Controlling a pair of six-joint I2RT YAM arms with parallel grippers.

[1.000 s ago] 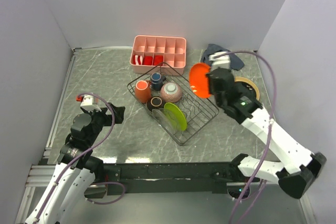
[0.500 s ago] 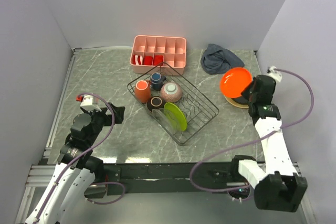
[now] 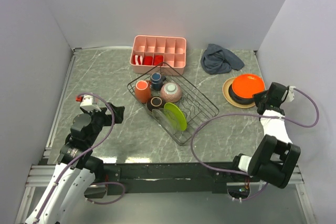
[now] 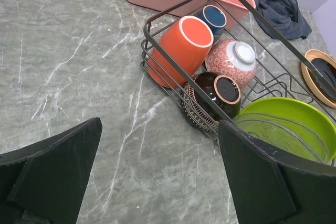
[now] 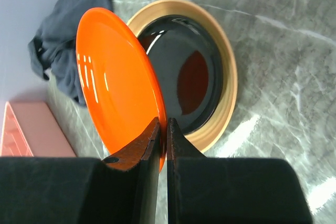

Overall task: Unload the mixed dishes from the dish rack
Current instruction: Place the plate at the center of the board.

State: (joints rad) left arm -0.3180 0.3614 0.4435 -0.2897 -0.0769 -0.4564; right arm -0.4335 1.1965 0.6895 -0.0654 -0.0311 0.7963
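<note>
While right gripper pinches orange plate, tan plate beneath, grey cloth beside.

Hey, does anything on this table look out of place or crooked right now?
Nothing looks spilled or broken. The dish rack sits askew on the table, the orange mug is upside down inside it, and a grey cloth is crumpled at the far right.

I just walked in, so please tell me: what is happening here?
The right hand pinches the orange plate by its rim, tilted over the tan plate lying right of the dish rack. The left hand is open near the rack. In the rack are the lime green plate, orange mug, blue cup, pinkish bowl and dark-brown bowl.
</note>
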